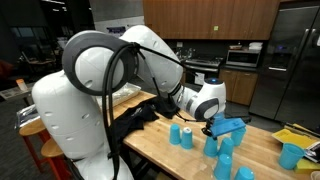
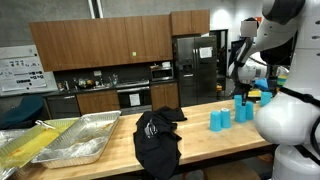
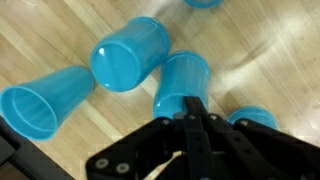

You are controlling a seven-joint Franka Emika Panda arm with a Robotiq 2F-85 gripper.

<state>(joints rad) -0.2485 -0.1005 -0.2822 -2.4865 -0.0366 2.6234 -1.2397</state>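
Pincer (image 3: 194,102) is seen lowest in the wrist view, fingers drawn together with no gap visible; whether anything is pinched cannot be told. Its tips are laid over the near edge of a blue cup (image 3: 183,78). Just beside that, a second cup (image 3: 130,52) is standing upside down. A third cup (image 3: 45,102) is standing further off, open end up. All are set on a wooden table (image 3: 40,30). In an exterior view a black cloth (image 2: 157,140) is spread on the table, with metal trays (image 2: 75,140) beyond it.
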